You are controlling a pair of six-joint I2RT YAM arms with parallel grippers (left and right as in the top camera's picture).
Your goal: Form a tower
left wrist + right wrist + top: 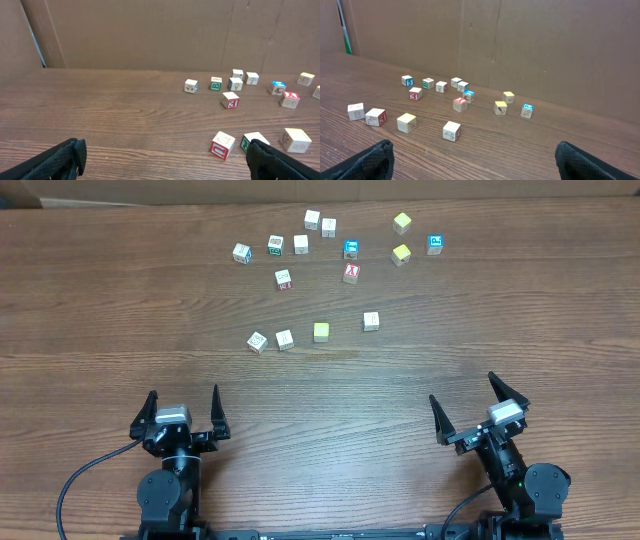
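No tower is in view; every small wooden cube lies singly on the brown table (320, 395). The nearest row holds a pale cube (258, 341), another (285, 339), a yellow-topped cube (321, 331) and a pale one (371, 320). My left gripper (183, 393) stands open at the near left, empty, well short of the cubes. In its wrist view a red-marked cube (222, 145) lies ahead of the left gripper (165, 155), towards its right finger. My right gripper (462, 389) is open and empty at the near right; a pale cube (451, 131) lies ahead of it (474, 152).
Several more cubes are scattered farther back, among them two blue-faced ones (351, 249) (435, 244) and two yellow ones (402, 223) (401, 254). A cardboard wall (520, 45) closes the far side of the table.
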